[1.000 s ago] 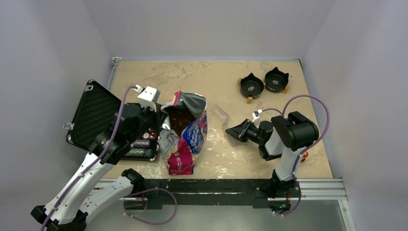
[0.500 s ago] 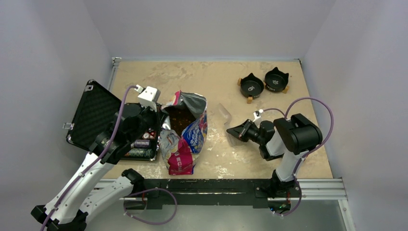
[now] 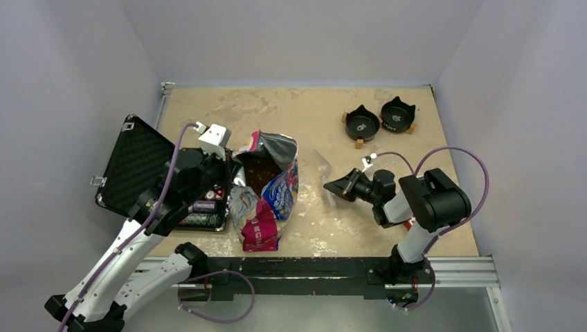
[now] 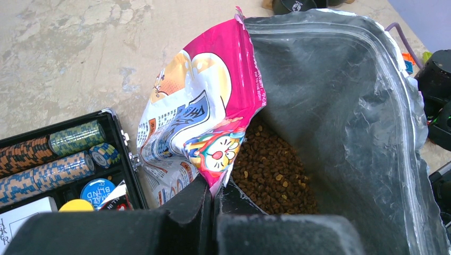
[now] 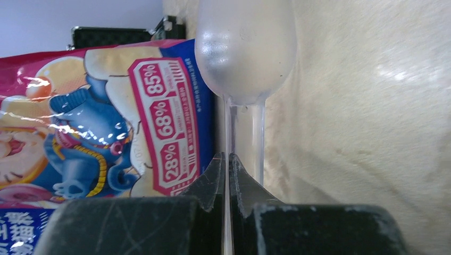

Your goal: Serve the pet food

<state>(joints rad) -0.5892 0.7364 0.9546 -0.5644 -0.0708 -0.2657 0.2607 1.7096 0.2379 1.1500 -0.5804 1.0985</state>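
A: Closed down the right gripper [image 5: 227,159] since a second ago, from part-open to a tight pinch on the thin handle of the clear plastic scoop [image 5: 244,48]; swung that arm's elbow out to the right too. Left everything else where it was.

B: And the left gripper [image 4: 213,187]?

A: Clamped hard on the pink rim of the foil pet-food bag [image 4: 197,114], holding the mouth open. Look for the kibble [image 4: 271,170] deep inside, well below that rim. None to be seen in the two black cat-eared bowls [image 3: 363,124] at the far right of the table [image 3: 291,111].

B: Step in hand, then?

A: Most likely lifting the scoop off the table, near the bag's right flank. Pinched on a narrow, slick handle, so liable to twist. Raise slowly, keep the cup level, and watch for slipping before swinging across.

B: And going in?

A: Enter over the silver far lip, away from the clamped edge. Dip shallow, drag through the pellets, come out level. Avoid shoving the bag wall: could topple it or pull it out of the left pinch. Stay off the poker-chip case [image 3: 135,166] just left of the bag.
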